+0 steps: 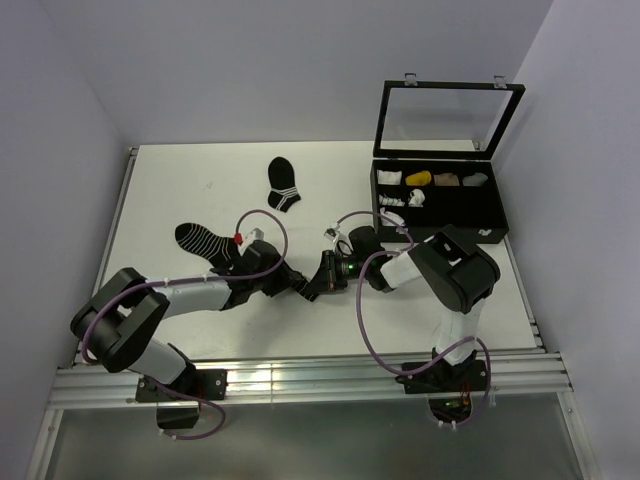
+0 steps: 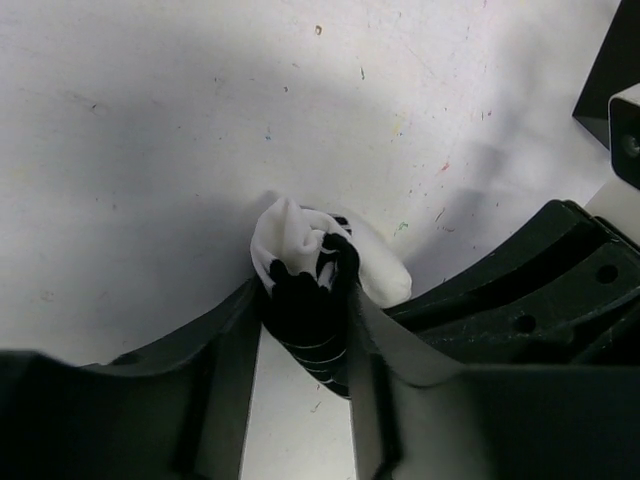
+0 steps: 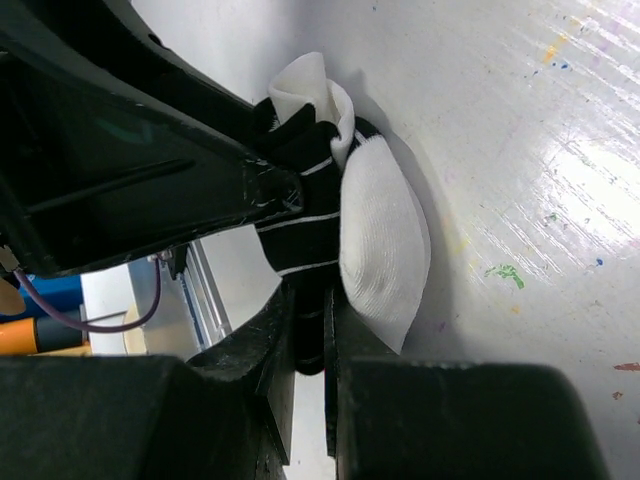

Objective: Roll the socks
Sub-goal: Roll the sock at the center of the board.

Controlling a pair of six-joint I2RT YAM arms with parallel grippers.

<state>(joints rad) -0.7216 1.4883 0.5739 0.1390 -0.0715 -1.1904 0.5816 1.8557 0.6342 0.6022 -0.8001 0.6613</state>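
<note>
Table: white table (image 1: pixel 170 190), scuffed and flecked with paint in both wrist views; everything sits on it.
Case: black compartment case (image 1: pixel 376 190) at the far right, glass lid propped up; small rolled items lie in some cells, too small to name.
Left gripper: left gripper (image 2: pixel 305 330) is low at the middle of the table, partly closed, with a finger on each side of the dark part of the bundle and touching the cloth, so it appears to have a pinch on it.
Right gripper: right gripper (image 3: pixel 310 330) meets it from the other side, its jaws nearly together with black striped fabric trapped in the narrow slit.
Spare socks: a black sock with many thin white stripes (image 1: pixel 205 243) lies by the left arm, and a black sock with white bands (image 1: pixel 283 183) lies farther back; both are flat and unrolled.
Socks: the socks (image 2: pixel 300 250) form one tight wad of white and black-striped cloth, resting on the table between the two grippers and well apart from the case.
Progress: the pair looks bunched and mostly rolled; judging by the loose white flap (image 3: pixel 385 250), the final tuck or cuff fold is not done, nor is any move to the case.
</note>
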